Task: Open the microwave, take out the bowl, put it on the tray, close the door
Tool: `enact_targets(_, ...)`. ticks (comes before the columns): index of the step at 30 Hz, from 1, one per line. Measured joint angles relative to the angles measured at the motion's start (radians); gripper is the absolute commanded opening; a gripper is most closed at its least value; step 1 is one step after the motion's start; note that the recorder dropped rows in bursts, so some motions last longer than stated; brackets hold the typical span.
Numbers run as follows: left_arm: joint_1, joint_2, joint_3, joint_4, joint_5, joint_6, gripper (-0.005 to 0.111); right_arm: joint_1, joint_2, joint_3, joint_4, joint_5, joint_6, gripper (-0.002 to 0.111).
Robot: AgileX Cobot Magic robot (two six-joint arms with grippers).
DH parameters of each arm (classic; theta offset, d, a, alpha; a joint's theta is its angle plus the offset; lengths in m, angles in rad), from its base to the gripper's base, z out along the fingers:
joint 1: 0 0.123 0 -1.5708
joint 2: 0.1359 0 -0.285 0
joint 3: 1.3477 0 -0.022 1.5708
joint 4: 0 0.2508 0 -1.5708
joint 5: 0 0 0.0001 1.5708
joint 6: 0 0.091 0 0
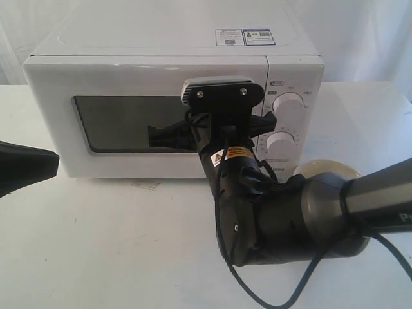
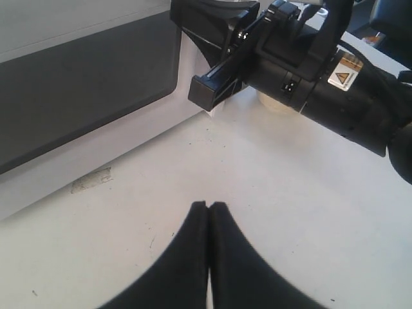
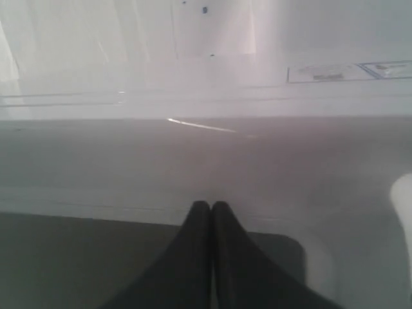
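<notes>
**Task status.**
- Door (image 1: 58,116): flush with the front of the microwave (image 1: 161,38). It reads as closed, and its window (image 1: 116,122) is dark.
- Bowl (image 1: 328,168): a cream rim shows outside the microwave, on the table (image 1: 129,244) just off its dial-side front corner, below the dials (image 1: 288,103). The right arm (image 1: 309,212) hides most of it.
- Tray: not made out in any view, so whether the bowl sits on one cannot be told.
- Judgement: opening and taking out look done. Placing cannot be confirmed. Closing looks finished or in its last press. At most, drawing both arms away from the microwave is left.

**Right gripper** (image 2: 207,93): jaws pressed together, pinching nothing.
- It points straight at the microwave's front, at the window's dial-side end and close up to the door.
- Actual contact cannot be told.
- The forearm runs in low from the microwave's dial side, and the wrist is level.

**Left gripper** (image 2: 209,209): jaws pressed together, empty.
- It hangs above bare table in front of the microwave, well apart from the door.
- The left arm (image 1: 26,168) is held high off the corner of the microwave opposite the dials.
</notes>
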Motion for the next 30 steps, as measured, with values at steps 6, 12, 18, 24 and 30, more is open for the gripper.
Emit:
enact_targets(6, 0.000, 0.000, 0.000, 0.000, 0.000, 0.000, 0.000, 0.003, 0.000, 0.000, 0.002, 0.003, 0.000, 0.000)
enact_targets(12, 0.000, 0.000, 0.000, 0.000, 0.000, 0.000, 0.000, 0.003, 0.000, 0.000, 0.004, 0.003, 0.000, 0.000)
enact_targets(18, 0.000, 0.000, 0.000, 0.000, 0.000, 0.000, 0.000, 0.003, 0.000, 0.000, 0.004, 0.003, 0.000, 0.000)
enact_targets(24, 0.000, 0.000, 0.000, 0.000, 0.000, 0.000, 0.000, 0.003, 0.000, 0.000, 0.004, 0.003, 0.000, 0.000)
enact_targets(30, 0.007, -0.022, 0.000, 0.000, 0.002, 0.000, 0.000, 0.003, 0.000, 0.000, 0.006, 0.003, 0.000, 0.000)
